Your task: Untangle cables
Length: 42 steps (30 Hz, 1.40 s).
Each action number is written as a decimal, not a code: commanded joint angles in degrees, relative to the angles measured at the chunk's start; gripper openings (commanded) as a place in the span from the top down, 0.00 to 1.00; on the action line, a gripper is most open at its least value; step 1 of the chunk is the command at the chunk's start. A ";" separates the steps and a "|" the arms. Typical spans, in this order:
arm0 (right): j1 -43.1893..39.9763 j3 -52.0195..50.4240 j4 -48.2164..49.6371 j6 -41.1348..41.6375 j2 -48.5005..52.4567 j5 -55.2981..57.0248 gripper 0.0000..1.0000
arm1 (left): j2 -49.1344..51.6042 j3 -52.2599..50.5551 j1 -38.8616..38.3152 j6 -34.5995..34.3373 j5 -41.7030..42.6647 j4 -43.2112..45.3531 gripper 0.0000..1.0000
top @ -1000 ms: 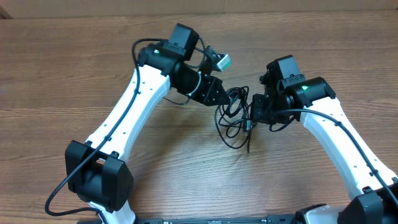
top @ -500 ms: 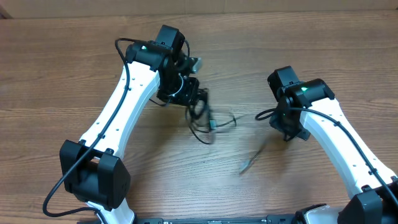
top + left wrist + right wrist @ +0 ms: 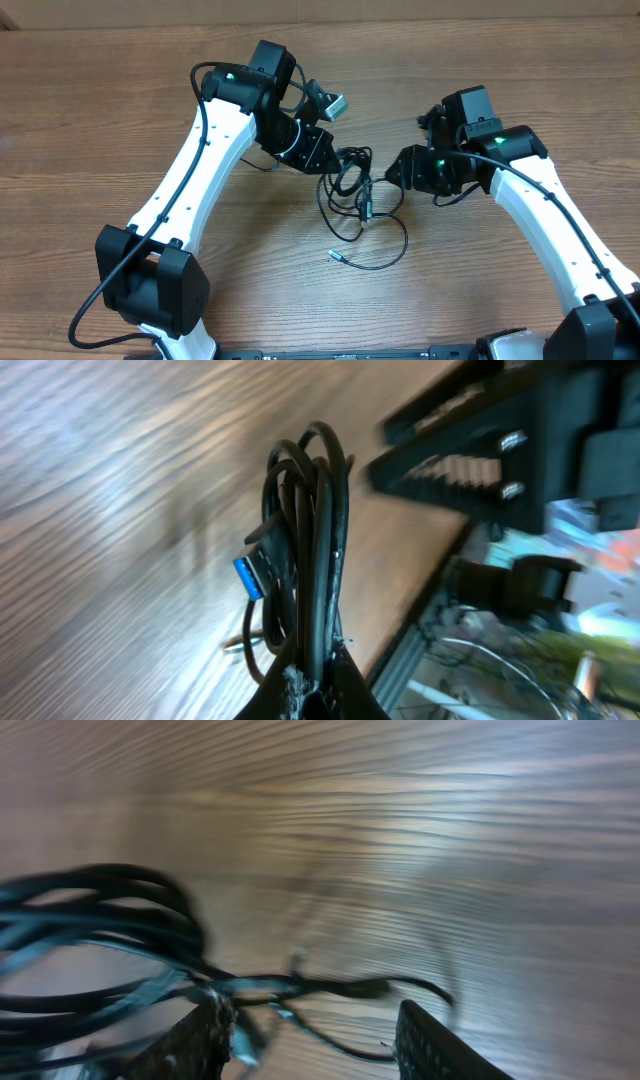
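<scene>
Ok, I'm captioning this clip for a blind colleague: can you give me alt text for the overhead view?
Over a wooden table, the left gripper pinches a bunch of black cables while the right gripper sits open just beside them. One loose loop trails across the wood toward the robot, ending in a small silver plug.

Overhead I saw soft, even light; the right wrist view came through motion-blurred, cables (image 3: 120, 873) smeared, glare streaking the tabletop (image 3: 450, 840).
</scene>
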 commanded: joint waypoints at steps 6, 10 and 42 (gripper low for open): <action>4.35 -0.02 4.66 -5.07 0.07 -4.79 0.49 | -1.70 1.27 -1.70 5.05 15.26 0.02 0.96; 4.35 -0.02 5.44 -4.85 0.07 -2.36 0.88 | -1.70 1.27 -1.70 5.03 17.33 0.07 0.96; 4.22 0.02 1.18 -12.15 0.07 -16.87 0.96 | -1.57 -1.73 -1.97 -1.97 -1.70 2.47 0.60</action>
